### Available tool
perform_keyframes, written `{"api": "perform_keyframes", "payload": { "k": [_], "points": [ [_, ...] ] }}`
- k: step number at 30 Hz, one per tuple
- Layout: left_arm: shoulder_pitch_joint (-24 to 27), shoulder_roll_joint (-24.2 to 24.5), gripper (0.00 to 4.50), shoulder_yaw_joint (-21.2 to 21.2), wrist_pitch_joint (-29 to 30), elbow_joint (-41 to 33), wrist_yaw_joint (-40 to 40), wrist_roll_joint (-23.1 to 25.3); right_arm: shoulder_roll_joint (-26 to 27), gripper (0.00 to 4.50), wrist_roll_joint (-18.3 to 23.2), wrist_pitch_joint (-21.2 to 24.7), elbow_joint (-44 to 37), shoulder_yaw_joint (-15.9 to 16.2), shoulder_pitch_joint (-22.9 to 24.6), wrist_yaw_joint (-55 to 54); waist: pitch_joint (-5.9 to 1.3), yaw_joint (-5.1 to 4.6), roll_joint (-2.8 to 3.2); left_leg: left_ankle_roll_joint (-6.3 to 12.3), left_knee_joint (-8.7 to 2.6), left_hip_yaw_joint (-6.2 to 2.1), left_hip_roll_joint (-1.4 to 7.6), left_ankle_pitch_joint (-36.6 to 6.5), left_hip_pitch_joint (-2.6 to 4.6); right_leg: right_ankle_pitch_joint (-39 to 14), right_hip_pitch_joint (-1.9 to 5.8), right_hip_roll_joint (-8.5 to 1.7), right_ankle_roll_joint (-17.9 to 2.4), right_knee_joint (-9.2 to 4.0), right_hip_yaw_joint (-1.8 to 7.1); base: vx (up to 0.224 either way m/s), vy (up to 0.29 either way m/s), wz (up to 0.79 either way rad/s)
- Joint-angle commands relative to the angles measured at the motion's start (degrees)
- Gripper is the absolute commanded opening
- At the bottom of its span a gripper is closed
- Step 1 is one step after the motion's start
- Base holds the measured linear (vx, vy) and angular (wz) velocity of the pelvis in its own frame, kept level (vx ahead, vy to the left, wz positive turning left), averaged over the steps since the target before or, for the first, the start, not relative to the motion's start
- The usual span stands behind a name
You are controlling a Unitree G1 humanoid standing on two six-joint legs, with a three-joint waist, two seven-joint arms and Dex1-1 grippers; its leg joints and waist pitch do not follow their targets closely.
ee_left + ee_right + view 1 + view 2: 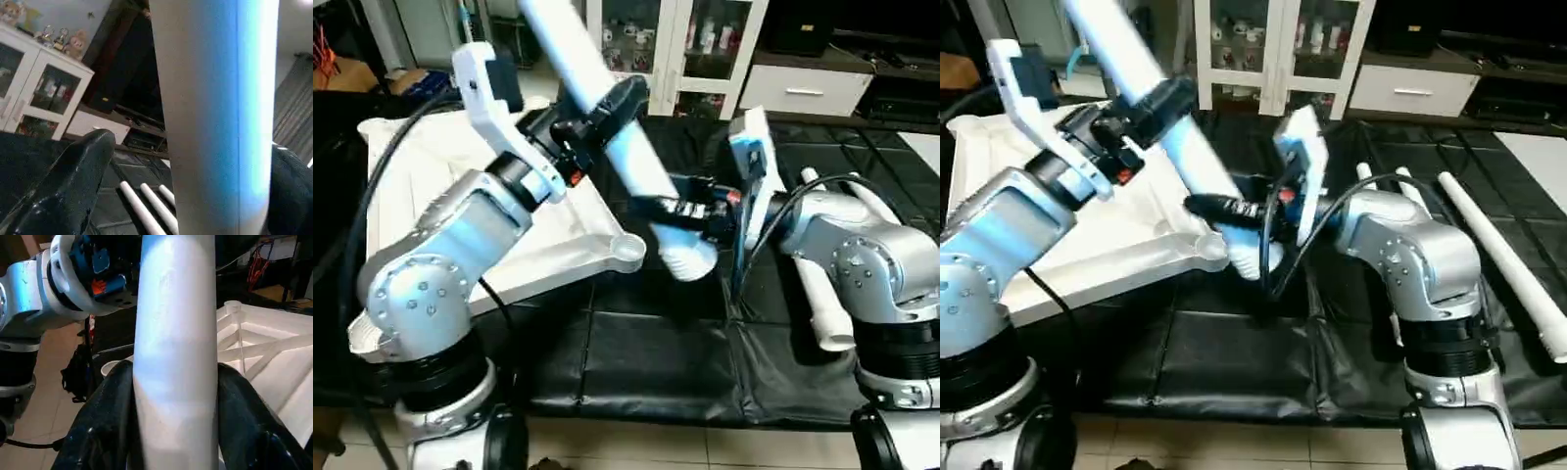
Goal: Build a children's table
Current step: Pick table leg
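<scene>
White plastic leg [607,127] runs from 11 o'clock down to 5 o'clock, its threaded end just beside the top's [440,196] corner socket [628,250]. My right claw [690,211] is clamped on it; my left claw [607,113] stands apart around it. I judge no leg screwed in yet; spare legs [1503,259] wait at 3 o'clock.

You've got a black padded mat [1234,362] spread over a raised table as the work surface, w/ pale floor tiles [636,446] showing at its near edge. The white table top [431,186] lies on it upside down (ribs up) on the robot's left side, one round corner socket [628,250] toward the middle. On the right, loose white legs [1503,259] lie on the mat side by side, approx parallel.
</scene>
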Motion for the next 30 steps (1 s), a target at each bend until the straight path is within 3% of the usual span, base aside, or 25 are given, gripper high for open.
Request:
{"api": "perform_keyframes", "payload": {
  "k": [1, 6, 8, 11, 13, 25, 29, 30],
  "points": [
    [-0.89, 0.42, 4.50, 1.37, 0.05, 0.91, 1.75, -0.71, -0.78, 1.85, 0.92, -1.49, -1.02, -0.22, 0.44, 0.93, -4.13, 0.18, -0.25, 0.36, -4.00, -1.17, 3.15, -2.88, 0.71, -2.99, 2.67, -4.32, -12.84, -4.08, 2.67, 0.000, 0.000, 0.00],
    [-1.43, 0.29, 4.50, 2.59, -0.32, 1.13, 2.08, -2.57, -1.37, 1.85, 0.53, -1.91, -1.05, 0.20, 0.83, 1.29, -4.01, 0.15, -0.29, 0.18, -4.02, -1.15, 3.12, -3.50, 0.72, -4.62, 2.67, -4.35, -12.42, -4.24, 2.69, 0.000, 0.000, 0.00],
    [-1.56, 0.03, 4.13, 3.14, -0.06, 1.23, 2.72, -3.69, -1.47, 1.85, 0.55, -1.99, -1.23, 0.37, 0.96, 1.20, -4.02, 0.11, -0.19, 0.05, -4.01, -1.20, 3.14, -3.47, 0.72, -4.58, 2.65, -4.33, -12.35, -4.23, 2.66, 0.000, 0.000, 0.00],
    [-1.52, 0.51, 4.10, 3.26, 0.54, 1.28, 3.12, -5.43, -1.95, 1.85, 0.07, -2.50, -1.39, 0.97, 1.34, 1.17, -4.08, 0.22, -0.11, 0.15, -3.98, -1.18, 3.15, -2.92, 0.76, -3.75, 2.67, -4.35, -12.51, -4.11, 2.65, 0.000, 0.000, 0.00],
    [-1.41, 0.91, 3.79, 3.16, 0.79, 1.29, 3.33, -6.19, -2.22, 1.85, -0.10, -2.68, -1.57, 1.34, 1.53, 1.31, -4.06, 0.22, -0.02, 0.14, -3.99, -1.21, 3.12, -2.98, 0.76, -3.89, 2.66, -4.28, -12.33, -4.15, 2.62, 0.000, 0.000, 0.00],
    [-0.61, 2.23, 2.75, 2.38, 2.63, 0.75, 3.74, -11.50, -3.23, 1.85, -1.84, -5.56, -1.38, 3.45, 2.22, 1.33, -4.06, 0.25, 0.00, 0.07, -3.92, -1.12, 3.10, -2.84, 0.85, -4.08, 2.59, -4.31, -12.38, -4.02, 2.60, 0.000, 0.000, 0.00],
    [-0.44, 2.22, 2.62, 2.55, 2.47, 0.69, 4.21, -12.12, -3.29, 1.85, -1.97, -5.90, -1.30, 3.57, 2.25, 1.24, -3.98, 0.21, -0.08, -0.13, -4.02, -1.16, 3.15, -3.42, 0.87, -5.09, 2.58, -4.27, -12.12, -4.13, 2.57, 0.000, 0.000, 0.00],
    [-0.31, 2.36, 2.40, 2.77, 2.57, 0.76, 4.48, -12.26, -3.27, 1.85, -2.10, -6.08, -1.24, 3.63, 2.27, 1.20, -4.00, 0.21, -0.04, -0.19, -4.00, -1.16, 3.12, -3.46, 0.86, -5.30, 2.60, -4.27, -11.97, -4.13, 2.59, 0.000, 0.000, 0.00]
  ]
}}
